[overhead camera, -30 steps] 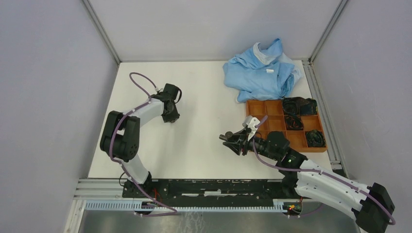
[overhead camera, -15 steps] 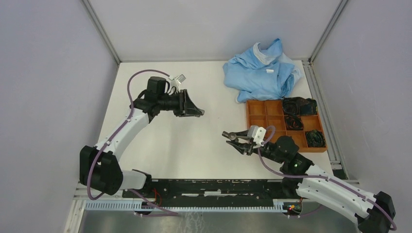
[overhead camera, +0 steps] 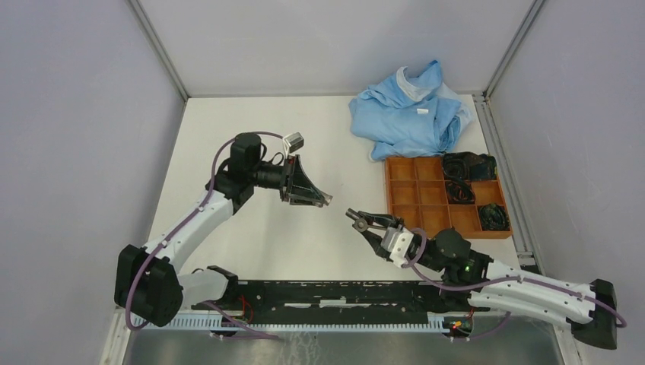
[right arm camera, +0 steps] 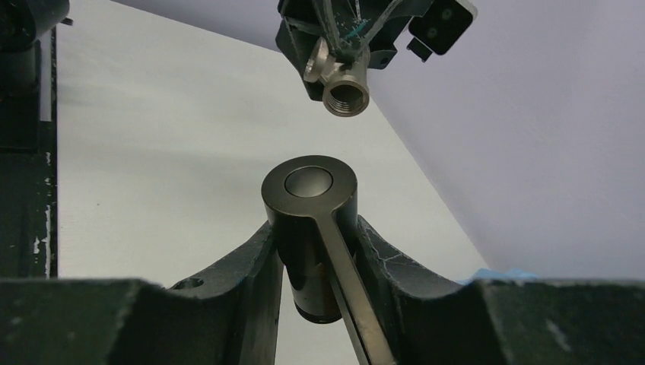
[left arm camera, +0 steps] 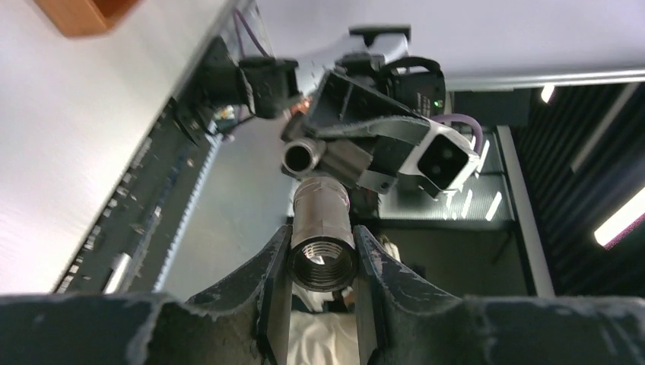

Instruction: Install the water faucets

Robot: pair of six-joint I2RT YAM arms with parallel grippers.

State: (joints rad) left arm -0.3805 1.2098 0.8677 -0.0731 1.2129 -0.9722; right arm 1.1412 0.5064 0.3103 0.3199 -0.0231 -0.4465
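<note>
- The pipe fitting (left arm camera: 323, 228), dark grey metal with a threaded open mouth, is pinched between the two fingers of the left gripper (overhead camera: 318, 200). The jaws press against its sides.
- The stubby faucet piece (right arm camera: 308, 228) is a dark cylinder with a round cap and a thin lever running down its side. It is pinched the same way by the right gripper (overhead camera: 357, 219).
- Seen from above, both pieces are held in the air over the middle of the white table (overhead camera: 335, 137). The left gripper is at about 10 o'clock from the right one. Their tips point toward each other, near but apart.
- From the right wrist, the fitting's open mouth sits at 12 o'clock above the stubby piece's cap, with a clear gap between them.
- An orange compartment tray (overhead camera: 414, 190) lies at 3 o'clock on the table. Dark bundles (overhead camera: 468, 166) fill its right-hand compartments.
- A crumpled blue cloth (overhead camera: 407, 114) lies at 1 o'clock, just beyond the tray.
</note>
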